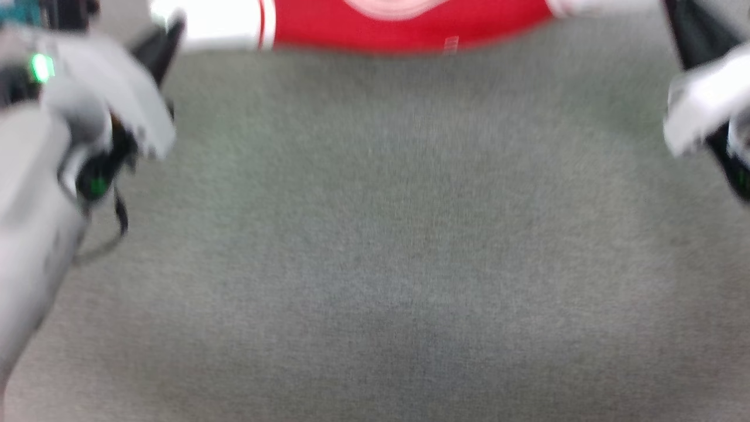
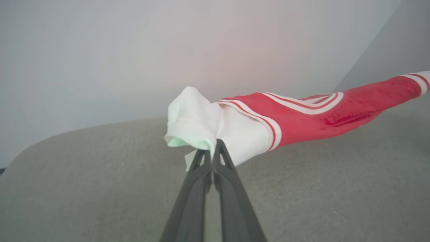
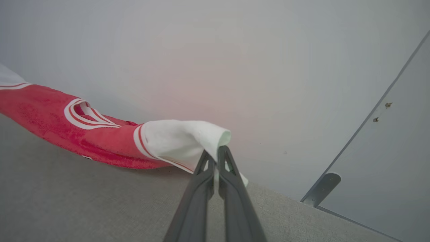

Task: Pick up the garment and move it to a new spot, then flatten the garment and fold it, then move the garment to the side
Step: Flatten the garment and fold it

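Grey felt table (image 1: 375, 234), pale wall (image 2: 134, 50). Left pincer (image 2: 211, 145) and right pincer (image 3: 216, 152) each clamped on one sleeve of white-sleeved red jersey T-shirt (image 2: 302, 117), stretched between. Advice: even tension, level arms, lower hem first.

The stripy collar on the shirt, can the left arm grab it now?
Probably not: the left tool is shut on the garment's white sleeve, and the collar lies farther along the cloth.
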Controlling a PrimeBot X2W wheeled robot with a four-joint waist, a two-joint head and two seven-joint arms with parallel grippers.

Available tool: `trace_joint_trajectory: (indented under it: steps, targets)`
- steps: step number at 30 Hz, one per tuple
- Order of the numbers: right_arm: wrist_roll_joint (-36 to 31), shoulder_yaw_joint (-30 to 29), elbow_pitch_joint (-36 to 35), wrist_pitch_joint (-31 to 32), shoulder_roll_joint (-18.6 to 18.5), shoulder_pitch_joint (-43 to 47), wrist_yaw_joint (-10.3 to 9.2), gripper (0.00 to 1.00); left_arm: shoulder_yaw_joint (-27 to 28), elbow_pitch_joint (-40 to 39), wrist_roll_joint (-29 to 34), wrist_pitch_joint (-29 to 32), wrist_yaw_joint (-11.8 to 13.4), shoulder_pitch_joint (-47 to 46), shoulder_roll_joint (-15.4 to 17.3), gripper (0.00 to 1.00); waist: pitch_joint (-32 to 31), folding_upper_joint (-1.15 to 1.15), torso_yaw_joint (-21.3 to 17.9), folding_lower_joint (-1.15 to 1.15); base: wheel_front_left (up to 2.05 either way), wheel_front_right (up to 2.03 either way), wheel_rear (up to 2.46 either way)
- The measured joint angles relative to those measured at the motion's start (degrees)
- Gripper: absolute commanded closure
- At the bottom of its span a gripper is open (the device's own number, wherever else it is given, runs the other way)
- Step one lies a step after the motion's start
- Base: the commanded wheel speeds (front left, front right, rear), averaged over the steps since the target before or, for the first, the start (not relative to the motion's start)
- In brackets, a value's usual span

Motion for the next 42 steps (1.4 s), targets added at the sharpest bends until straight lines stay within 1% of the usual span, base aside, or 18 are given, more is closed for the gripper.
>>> trace_joint_trajectory:
  steps: [3, 5, 6, 7, 8, 11, 13, 14, 15, 20, 21, 24, 27, 30, 35, 40, 41, 42]
  targets:
    - [3.2, 2.4, -6.8, 0.8, -4.2, 7.7, 0.00, 1.00, -0.6, -4.0, -1.4, 0.2, 0.3, 6.7, 2.9, 1.00, -3.9, 0.00, 0.1, 0.00, 0.00, 0.00, 0.00]
    - [6.4, 3.1, -13.1, 2.2, -7.9, 15.9, 0.00, 1.00, -0.7, -9.5, -3.6, -0.2, 1.8, 14.3, 5.5, 1.00, -7.5, 0.00, 0.2, 0.00, 0.00, 0.00, 0.00]
    - [7.2, 2.9, -14.9, 2.7, -8.8, 18.5, 0.00, 1.00, -0.7, -11.8, -4.3, -0.5, 2.7, 16.9, 6.5, 1.00, -8.6, 0.00, 0.2, 0.00, 0.00, 0.00, 0.00]
    - [7.2, 2.9, -14.9, 2.7, -8.8, 18.5, 0.00, 1.00, -0.7, -11.8, -4.3, -0.5, 2.7, 16.9, 6.5, 1.00, -8.6, 0.00, 0.2, 0.00, 0.00, 0.00, 0.00]
    - [8.8, 2.1, -18.4, 3.9, -10.3, 23.4, 0.00, 1.00, -0.7, -16.2, -5.9, -0.9, 4.9, 21.9, 8.7, 1.00, -10.6, 0.00, 0.2, 0.00, 0.00, 0.00, 0.00]
    - [9.8, 1.2, -23.2, 6.4, -12.1, 30.5, 0.00, 1.00, -1.1, -23.6, -7.4, -1.8, 8.4, 29.3, 11.9, 1.00, -13.0, 0.00, 0.1, 0.00, 0.00, 0.00, 0.00]
    - [10.5, -0.1, -25.9, 7.7, -13.2, 34.9, 0.00, 1.00, -1.8, -28.5, -8.1, -2.4, 10.7, 34.1, 13.5, 1.00, -14.2, 0.00, 0.0, 0.00, 0.00, 0.00, 0.00]
    - [10.5, -0.1, -25.9, 7.7, -13.2, 34.9, 0.00, 1.00, -1.8, -28.5, -8.1, -2.4, 10.7, 34.1, 13.5, 1.00, -14.2, 0.00, 0.0, 0.00, 0.00, 0.00, 0.00]
    - [10.6, -1.2, -28.5, 9.2, -14.2, 39.2, 0.00, 1.00, -2.0, -32.7, -9.7, -3.0, 12.8, 38.2, 14.7, 1.00, -15.2, 0.00, -0.1, 0.00, 0.00, 0.00, 0.00]
    - [10.5, -4.3, -33.4, 13.2, -16.2, 50.3, 0.00, 1.00, -2.4, -40.3, -13.5, -5.2, 17.4, 47.8, 17.5, 1.00, -16.3, 0.00, -0.3, 0.00, 0.00, 0.00, 0.00]
    - [10.0, -5.2, -35.1, 15.3, -17.3, 54.7, 0.00, 1.00, -2.7, -42.2, -14.9, -5.7, 18.7, 51.0, 18.2, 1.00, -16.3, 0.00, -0.3, 0.00, 0.00, 0.00, 0.00]
    - [7.8, -7.3, -37.0, 17.6, -18.9, 59.9, 0.00, 1.00, -3.2, -43.7, -16.8, -6.4, 20.2, 54.9, 18.7, 1.00, -16.1, 0.00, -0.3, 0.00, 0.00, 0.00, 0.00]
    - [5.8, -9.4, -37.8, 20.0, -19.3, 64.2, 0.00, 1.00, -4.1, -43.1, -19.0, -5.9, 21.4, 57.9, 18.6, 1.00, -15.9, 0.00, -0.4, 0.00, 0.00, 0.00, 0.00]
    - [6.5, -11.2, -38.7, 22.7, -17.6, 67.0, 0.00, 1.00, -4.5, -42.0, -20.9, -5.1, 21.3, 59.1, 17.3, 1.00, -15.6, 0.00, -0.4, 0.00, 0.00, 0.00, 0.00]
    - [6.8, -13.7, -40.8, 26.6, -16.4, 68.4, 0.00, 1.00, -4.4, -39.5, -20.1, -5.7, 21.3, 58.4, 16.0, 1.00, -14.8, 0.00, -0.5, 0.00, 0.00, 0.00, 0.00]
    - [7.1, -16.4, -41.6, 31.4, -13.7, 68.2, 0.00, 1.00, -4.3, -37.9, -19.4, -5.9, 21.2, 56.5, 13.6, 1.00, -14.3, 0.00, -0.5, 0.00, 0.00, 0.00, 0.00]
    - [7.2, -17.0, -41.7, 32.5, -13.1, 68.2, 0.00, 0.69, -4.4, -37.5, -19.3, -5.8, 21.2, 56.3, 13.2, 1.00, -14.2, 0.00, -0.4, 0.00, 0.00, 0.00, 0.00]
    - [7.2, -17.6, -41.8, 33.8, -12.5, 68.2, 0.00, 0.08, -4.5, -37.3, -19.3, -5.6, 21.2, 56.1, 12.9, 1.00, -14.1, 0.00, -0.4, 0.00, 0.00, 0.00, 0.00]
